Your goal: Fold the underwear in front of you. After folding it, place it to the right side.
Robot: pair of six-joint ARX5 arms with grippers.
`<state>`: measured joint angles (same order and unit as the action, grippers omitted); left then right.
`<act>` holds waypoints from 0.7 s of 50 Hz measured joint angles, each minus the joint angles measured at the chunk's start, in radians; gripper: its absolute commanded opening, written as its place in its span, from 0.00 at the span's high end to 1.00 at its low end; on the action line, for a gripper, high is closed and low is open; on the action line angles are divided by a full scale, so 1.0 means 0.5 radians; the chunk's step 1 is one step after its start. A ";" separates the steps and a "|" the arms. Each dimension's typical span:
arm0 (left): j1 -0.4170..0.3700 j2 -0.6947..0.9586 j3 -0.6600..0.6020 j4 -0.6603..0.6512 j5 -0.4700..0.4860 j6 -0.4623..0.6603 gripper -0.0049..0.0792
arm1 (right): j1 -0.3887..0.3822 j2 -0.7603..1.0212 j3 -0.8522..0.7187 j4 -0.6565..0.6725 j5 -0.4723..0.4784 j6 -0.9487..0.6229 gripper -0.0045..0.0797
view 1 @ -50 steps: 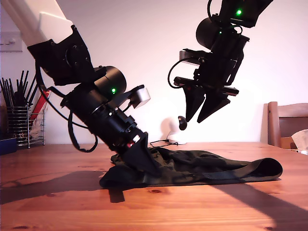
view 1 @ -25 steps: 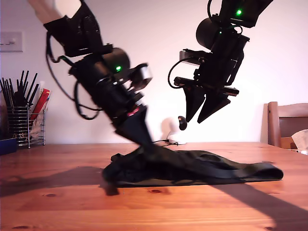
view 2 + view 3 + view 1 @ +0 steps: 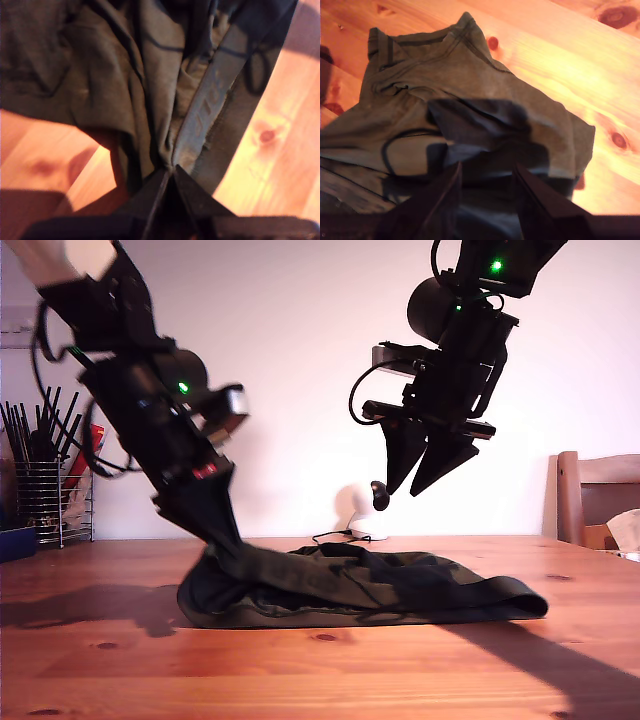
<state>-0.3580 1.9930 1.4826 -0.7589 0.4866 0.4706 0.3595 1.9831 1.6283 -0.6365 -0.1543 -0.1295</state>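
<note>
The dark olive underwear lies wrinkled along the wooden table. My first gripper is shut on its end at the exterior view's left, lifting that edge a little off the wood. In the first wrist view the cloth and waistband bunch into the closed fingertips of that gripper. My second gripper hangs open well above the garment, nothing between its fingers. The second wrist view looks down past its spread fingers onto the underwear.
A wire rack of utensils stands at the exterior view's far left. A small round white camera with a cable sits at the table's back. A wooden chair shows at the exterior view's right edge.
My first gripper has swung up and toward the exterior view's left, dragging the underwear that way. The garment's far end slid left too. The second arm has not moved.
</note>
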 measured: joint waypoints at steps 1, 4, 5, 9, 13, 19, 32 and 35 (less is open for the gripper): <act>0.005 -0.007 0.000 -0.002 0.000 0.000 0.96 | 0.000 0.000 0.000 0.000 0.000 0.000 0.61; 0.021 -0.031 0.000 -0.015 -0.002 -0.039 0.96 | 0.000 0.000 0.000 0.000 -0.001 0.000 0.61; 0.027 -0.035 0.001 -0.026 -0.002 -0.040 0.96 | 0.000 0.000 0.000 0.001 -0.001 0.000 0.61; 0.050 -0.058 0.000 -0.089 -0.014 -0.041 0.96 | 0.000 0.000 0.000 0.000 0.000 0.000 0.61; 0.073 -0.073 0.001 -0.169 -0.016 -0.045 0.96 | 0.000 0.000 0.000 -0.002 -0.001 0.000 0.61; 0.109 -0.073 0.000 -0.256 0.002 -0.078 0.96 | 0.000 0.000 0.000 -0.004 -0.001 0.000 0.61; 0.247 -0.073 0.000 -0.469 -0.236 -0.069 0.96 | 0.000 0.000 0.000 -0.011 -0.001 -0.007 0.61; 0.285 -0.073 0.000 -0.470 -0.255 -0.071 0.96 | 0.000 0.000 0.000 -0.011 -0.027 -0.007 0.61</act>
<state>-0.2157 1.9564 1.4826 -0.9939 0.3592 0.4351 0.3595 1.9831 1.6283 -0.6422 -0.1677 -0.1329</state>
